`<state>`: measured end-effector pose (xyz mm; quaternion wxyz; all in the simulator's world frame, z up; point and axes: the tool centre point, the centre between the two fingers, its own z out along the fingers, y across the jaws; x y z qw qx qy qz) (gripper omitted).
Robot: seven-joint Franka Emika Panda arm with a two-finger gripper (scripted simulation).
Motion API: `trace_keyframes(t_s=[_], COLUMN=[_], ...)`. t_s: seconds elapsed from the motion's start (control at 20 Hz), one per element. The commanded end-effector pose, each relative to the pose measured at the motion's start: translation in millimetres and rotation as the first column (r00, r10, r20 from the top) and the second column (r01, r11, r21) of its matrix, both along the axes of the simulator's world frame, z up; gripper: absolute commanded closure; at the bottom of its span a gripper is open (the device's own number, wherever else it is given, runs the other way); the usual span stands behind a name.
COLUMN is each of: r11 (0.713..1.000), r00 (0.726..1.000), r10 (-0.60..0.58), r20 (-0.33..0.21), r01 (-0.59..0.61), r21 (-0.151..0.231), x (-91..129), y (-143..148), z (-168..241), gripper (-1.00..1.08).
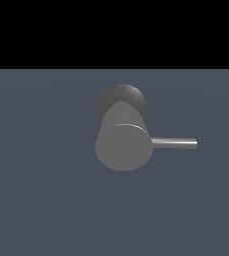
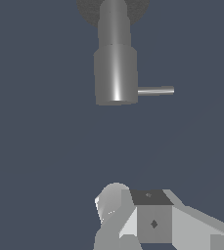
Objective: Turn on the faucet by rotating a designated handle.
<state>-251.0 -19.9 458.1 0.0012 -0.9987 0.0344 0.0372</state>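
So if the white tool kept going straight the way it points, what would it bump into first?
Probably the thick matte grey cylinder faucet, at its wide end. The white tool sits apart from it with only bare floor between. The thin shiny metal rod handle lies off to one side. Depth is unclear, so it might pass by.

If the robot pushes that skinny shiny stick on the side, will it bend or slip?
The handle looks like straight, rigid metal, so it probably won't bend. Its glossy round surface may let fingers slide off. Fixed to the thick faucet, it would likely swing around rather than come loose.

plain slate-blue floor (image 1: 41, 190), black band (image 1: 114, 32) above
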Motion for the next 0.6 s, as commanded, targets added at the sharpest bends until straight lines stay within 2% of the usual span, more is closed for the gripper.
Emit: trace_keyframes(t_s=[0.0,0.25,0.55], r11=[1.0,1.0,0.998], r00=[1.0,1.0,1.0], r10=[0.0,0.005,0.01], r20=[0.0,-0.004,0.019], r01=[0.0,-0.005,-0.011], r21=[0.0,0.009,0.057], x=[0.0,-0.5,0.4], y=[0.0,-2.8,-5.5], z=[0.0,2.2,8.5], gripper=[1.08,1.08,1.08])
